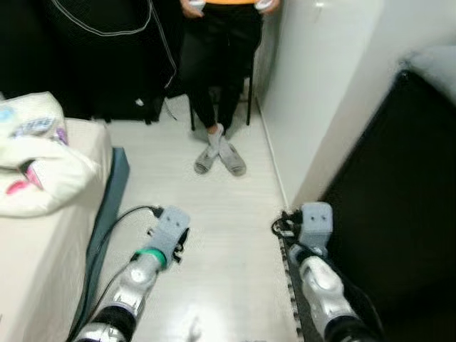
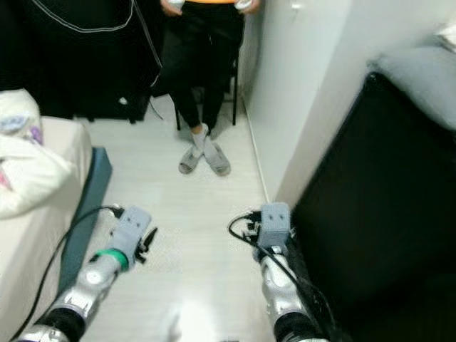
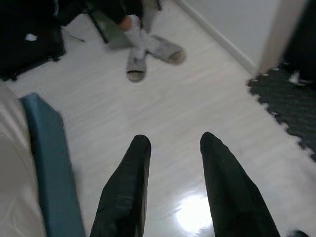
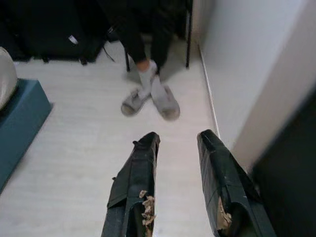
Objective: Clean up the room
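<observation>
While I stand in this narrow strip of room, nothing on the pale floor (image 1: pixel 214 214) ahead of me looks like loose clutter, so I judge the cleaning has yet to find its first object. The biggest thing near me is the bed (image 1: pixel 43 235) on my left, with a teal edge along its side and a rumpled white blanket (image 1: pixel 39 167) heaped on its far end. On my right stands a large black cabinet (image 1: pixel 399 214), and a white wall (image 1: pixel 313 92) runs away beyond it. A dark foam mat (image 3: pixel 291 106) lies on the floor at the cabinet's foot. At the far end a person (image 1: pixel 217 64) sits on a chair, feet crossed in grey slippers (image 1: pixel 221 158) on the floor.

The blanket is the likeliest thing to tidy, and it lies far and to the left of both arms, its heap running along the bed. My left end effector (image 3: pixel 173 163) is the nearer one; it hangs low over the floor beside the bed, fingers apart and holding nothing. My right end effector (image 4: pixel 177 163) hovers near the cabinet, also spread and empty. Reaching the blanket would, I think, call for a turn leftward first.
</observation>
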{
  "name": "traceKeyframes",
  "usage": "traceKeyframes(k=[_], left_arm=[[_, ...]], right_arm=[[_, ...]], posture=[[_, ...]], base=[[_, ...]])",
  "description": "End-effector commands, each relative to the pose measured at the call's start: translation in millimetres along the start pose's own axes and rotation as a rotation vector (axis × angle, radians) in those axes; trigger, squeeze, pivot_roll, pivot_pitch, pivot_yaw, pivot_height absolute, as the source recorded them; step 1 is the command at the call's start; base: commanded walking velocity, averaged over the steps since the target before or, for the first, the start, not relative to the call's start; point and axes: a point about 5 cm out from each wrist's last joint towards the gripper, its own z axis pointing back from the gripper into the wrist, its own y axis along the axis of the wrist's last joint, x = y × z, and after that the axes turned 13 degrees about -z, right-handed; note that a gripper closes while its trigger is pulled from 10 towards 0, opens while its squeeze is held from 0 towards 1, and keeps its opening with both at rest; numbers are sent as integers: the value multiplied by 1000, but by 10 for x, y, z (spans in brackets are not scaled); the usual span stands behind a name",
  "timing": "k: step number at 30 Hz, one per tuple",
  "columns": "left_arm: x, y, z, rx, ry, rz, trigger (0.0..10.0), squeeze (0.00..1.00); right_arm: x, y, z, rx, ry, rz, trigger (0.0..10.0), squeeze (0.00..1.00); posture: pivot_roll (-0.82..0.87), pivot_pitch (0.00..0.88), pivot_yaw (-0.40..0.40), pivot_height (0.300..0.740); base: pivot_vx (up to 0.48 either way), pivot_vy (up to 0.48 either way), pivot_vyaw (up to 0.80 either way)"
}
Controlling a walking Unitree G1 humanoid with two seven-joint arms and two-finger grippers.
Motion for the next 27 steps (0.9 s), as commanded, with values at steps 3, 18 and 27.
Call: traceKeyframes(k=[3,18,27], left_arm=[[27,-137,69,-36,-41,-34,10000,0],[66,-44,10,-37,-50,25,10000,0],[81,27,-29,-31,-78,55,10000,0]], right_arm=[[-8,-143,82,-70,27,6,10000,0],[58,-103,82,-63,25,87,10000,0],[60,-111,95,-69,40,94,10000,0]], posture=[[44,74,51,740],[38,79,47,740],[32,75,48,740]], base=[[469,0,0],[218,0,447],[0,0,765]])
